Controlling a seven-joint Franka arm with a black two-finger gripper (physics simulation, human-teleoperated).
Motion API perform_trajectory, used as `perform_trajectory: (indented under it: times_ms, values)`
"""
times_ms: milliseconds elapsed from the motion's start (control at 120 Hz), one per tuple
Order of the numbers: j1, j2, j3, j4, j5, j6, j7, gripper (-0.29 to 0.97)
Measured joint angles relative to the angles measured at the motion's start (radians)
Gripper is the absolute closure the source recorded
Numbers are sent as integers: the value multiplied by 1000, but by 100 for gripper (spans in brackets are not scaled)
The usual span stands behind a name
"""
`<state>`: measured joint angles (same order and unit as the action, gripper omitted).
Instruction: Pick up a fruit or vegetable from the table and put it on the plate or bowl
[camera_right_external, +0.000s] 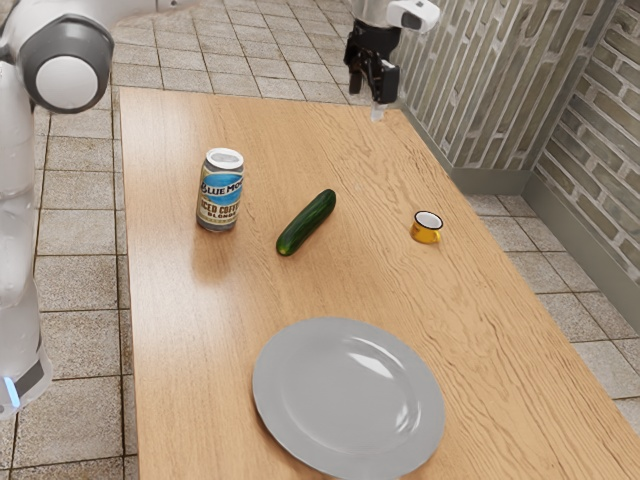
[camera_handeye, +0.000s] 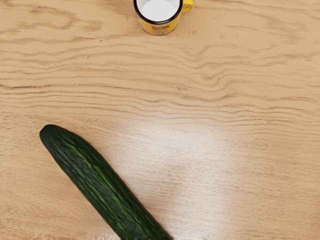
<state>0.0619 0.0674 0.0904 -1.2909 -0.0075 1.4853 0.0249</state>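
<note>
Where the wrist looks, cucumber (camera_handeye: 100, 190) is cropped.

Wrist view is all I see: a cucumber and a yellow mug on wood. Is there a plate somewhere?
Observer: Yes, a grey plate lies on the table, on the cucumber's far side from the gripper.
Operator: Is anything else standing there?
Observer: A blue-labelled can stands upright, to the exterior view's left of the cucumber.
Operator: Where is the gripper?
Observer: High above the table's far end, apart from everything.
</note>
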Motion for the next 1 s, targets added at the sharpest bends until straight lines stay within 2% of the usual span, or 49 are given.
perform_trajectory:
  times_ms: [83, 200, 333, 450, 508, 658, 817, 1000]
  values:
    - [15, 0, 1, 2, -1, -9, 6, 0]
    - [-12, -1, 3, 11, 0, -22, 14, 0]
    - [-30, -5, -2, 238, 59, -101, 25, 0]
    - [-26, 38, -33, 286, 63, -124, 32, 0]
    - [-2, 60, -35, 269, 64, -130, 35, 0]
    - [130, 126, -34, 253, 64, -139, 42, 0]
    - [163, 166, -35, 247, 62, -142, 48, 0]
    - [162, 153, -32, -38, 25, -26, 48, 0]
